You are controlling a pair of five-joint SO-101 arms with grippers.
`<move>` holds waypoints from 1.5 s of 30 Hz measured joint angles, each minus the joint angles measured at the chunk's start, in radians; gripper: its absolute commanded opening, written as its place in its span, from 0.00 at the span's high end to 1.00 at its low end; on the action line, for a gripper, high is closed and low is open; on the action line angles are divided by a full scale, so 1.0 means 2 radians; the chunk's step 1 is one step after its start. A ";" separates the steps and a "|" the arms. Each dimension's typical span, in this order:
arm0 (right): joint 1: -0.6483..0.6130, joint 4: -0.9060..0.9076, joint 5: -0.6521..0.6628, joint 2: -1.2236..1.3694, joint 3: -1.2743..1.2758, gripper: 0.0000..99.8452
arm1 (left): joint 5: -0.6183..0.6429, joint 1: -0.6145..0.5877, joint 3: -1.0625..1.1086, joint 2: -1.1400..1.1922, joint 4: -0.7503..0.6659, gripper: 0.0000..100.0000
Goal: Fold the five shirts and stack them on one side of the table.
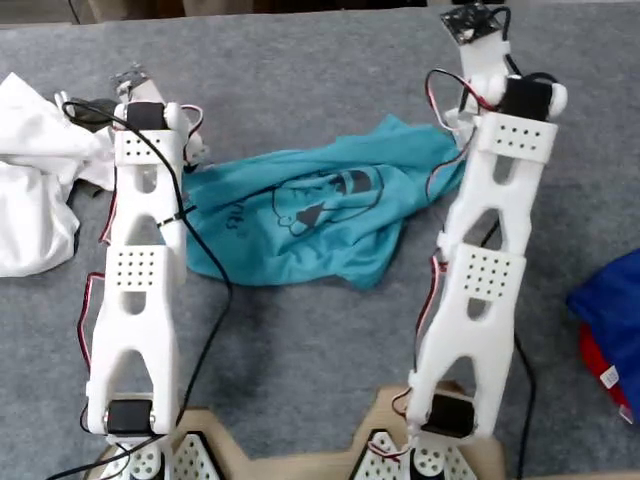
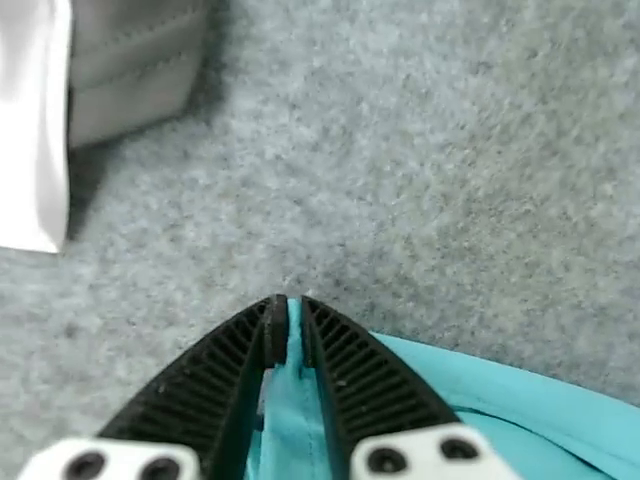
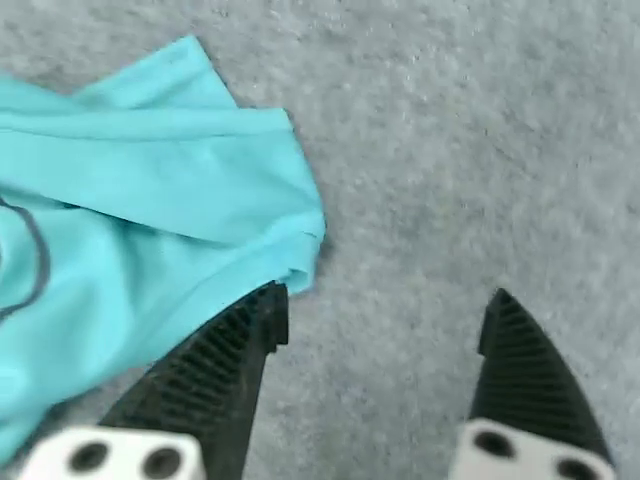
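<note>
free: bare table (image 1: 300,70) beyond teal shirt (image 1: 320,215) | blocked: white shirts (image 1: 35,190) (left edge); blue shirt (image 1: 615,300) right

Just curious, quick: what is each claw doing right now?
Left gripper: shut on an edge of the teal shirt.
Right gripper: open, holding nothing, beside the teal shirt.

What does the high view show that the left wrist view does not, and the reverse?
High view, not left wrist: the left arm and right arm, the teal shirt spread out whole with its dark print, and blue cloth with red cloth at the table edge. Left wrist, not high: the left gripper shut on a fold of the teal shirt's edge. Both: the teal shirt, the grey table surface, and white cloth near the left arm.
</note>
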 measured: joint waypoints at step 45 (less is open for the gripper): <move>-0.118 -0.464 0.128 0.202 0.131 0.96 | 0.000 -0.001 0.000 0.000 -0.012 0.98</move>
